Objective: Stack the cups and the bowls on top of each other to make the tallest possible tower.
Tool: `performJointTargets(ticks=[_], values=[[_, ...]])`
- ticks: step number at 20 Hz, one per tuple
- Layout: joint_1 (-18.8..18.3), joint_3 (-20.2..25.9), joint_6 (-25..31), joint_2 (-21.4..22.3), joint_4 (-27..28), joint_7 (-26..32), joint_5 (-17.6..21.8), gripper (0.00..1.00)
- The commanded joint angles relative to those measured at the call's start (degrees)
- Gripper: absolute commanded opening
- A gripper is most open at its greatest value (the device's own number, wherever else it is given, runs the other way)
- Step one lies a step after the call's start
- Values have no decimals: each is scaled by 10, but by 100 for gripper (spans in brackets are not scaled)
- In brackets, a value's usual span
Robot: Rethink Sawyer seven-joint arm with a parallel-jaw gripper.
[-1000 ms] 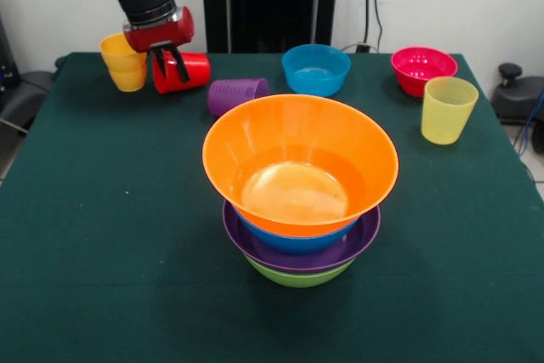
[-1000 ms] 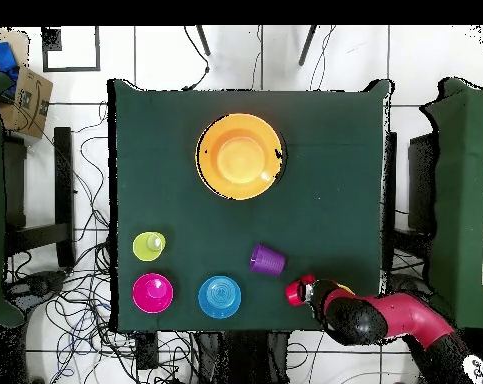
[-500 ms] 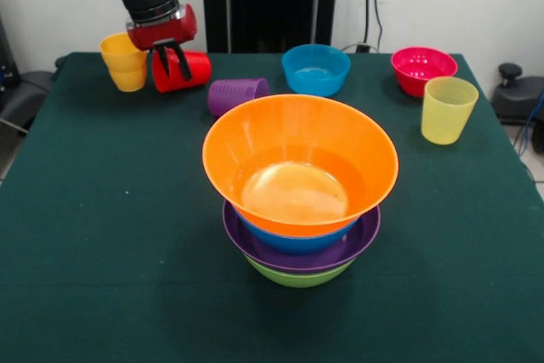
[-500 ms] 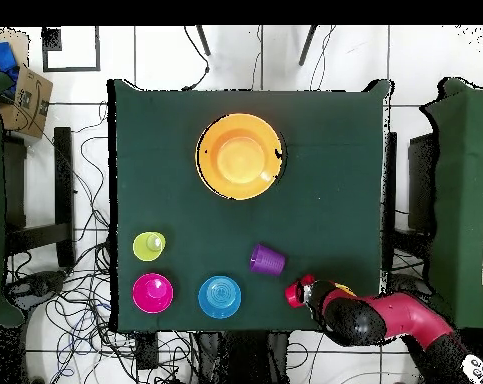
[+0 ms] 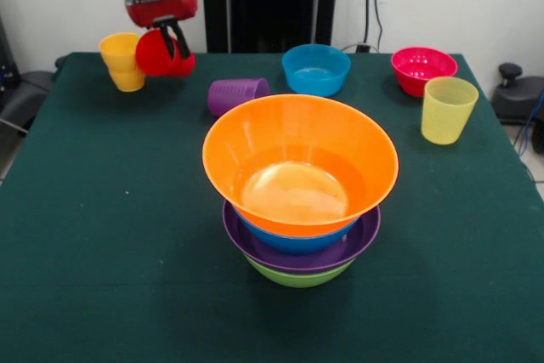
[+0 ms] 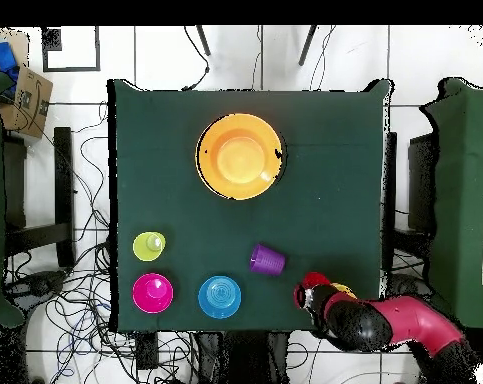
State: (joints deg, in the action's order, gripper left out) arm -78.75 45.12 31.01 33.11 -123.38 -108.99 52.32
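Note:
My gripper (image 5: 172,47) is shut on the red cup (image 5: 160,55), which hangs tilted above the table with its open mouth toward the front camera. In the overhead view the red cup (image 6: 311,283) shows at the tip of the gripper (image 6: 307,294). Just beside it stands the orange-yellow cup (image 5: 121,61). The purple cup (image 5: 236,93) lies on its side. The pale yellow cup (image 5: 447,109) stands upright at the right. The tower (image 5: 299,184) has the orange bowl (image 5: 299,163) on top of blue, purple and green bowls. A small blue bowl (image 5: 316,68) and a red-pink bowl (image 5: 422,68) sit apart.
The dark green table (image 5: 102,235) carries everything. In the overhead view the tower (image 6: 241,155) sits mid-table, far from the row of small bowls and cups along the edge near the arm. Cables and other tables surround the table.
The gripper has risen with the red cup, lifting it off the table and turning its open mouth toward the front camera. Nothing else has moved.

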Motion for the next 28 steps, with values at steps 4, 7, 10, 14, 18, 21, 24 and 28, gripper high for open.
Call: performJointTargets(ticks=[4,7,10,14,18,21,24,28], values=[[-13,191,59,313,-161,90,-239,0],[-19,233,62,382,-178,95,-308,0],[-15,252,72,415,-179,98,-344,0],[-20,296,45,493,-194,111,-412,0],[0,289,21,577,-206,137,-492,0],[38,257,0,598,-211,127,-504,0],[75,238,-36,591,-218,74,-483,0],[136,202,-56,572,-193,-32,-408,0]])
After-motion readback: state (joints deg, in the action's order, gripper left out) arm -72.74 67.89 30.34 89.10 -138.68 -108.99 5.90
